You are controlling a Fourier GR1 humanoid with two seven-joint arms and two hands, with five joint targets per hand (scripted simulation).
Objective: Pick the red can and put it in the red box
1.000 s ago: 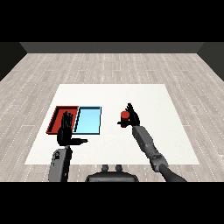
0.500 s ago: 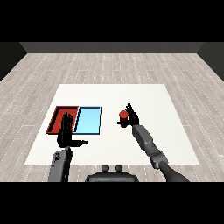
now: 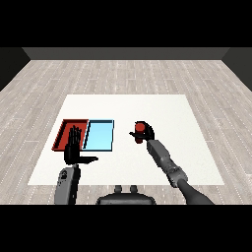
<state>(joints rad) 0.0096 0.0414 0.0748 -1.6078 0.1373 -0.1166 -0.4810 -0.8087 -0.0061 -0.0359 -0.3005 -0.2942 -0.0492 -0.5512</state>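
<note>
A grey plank floor runs back to a dark wall, and on it stands the white table (image 3: 162,110) that carries everything. Nearest the viewer, the left robot hand (image 3: 74,150) rises from its grey forearm at the table's front left, with its fingers straight and pointing away and the thumb stuck out sideways toward the right; it holds nothing. Just beyond this hand's fingertips lies the red tray (image 3: 64,130), whose near edge the fingers overlap in the view, and touching that tray on its right side sits the light blue tray (image 3: 100,136). Over to the right, the right robot hand (image 3: 145,134) reaches forward at the end of its long grey forearm, with its fingers curled round the red can (image 3: 141,128), which stands upright in the grasp with its top showing above the fingers. The can is well apart from the red tray, with the light blue tray lying between them. Whether the can touches the table cannot be told.
</note>
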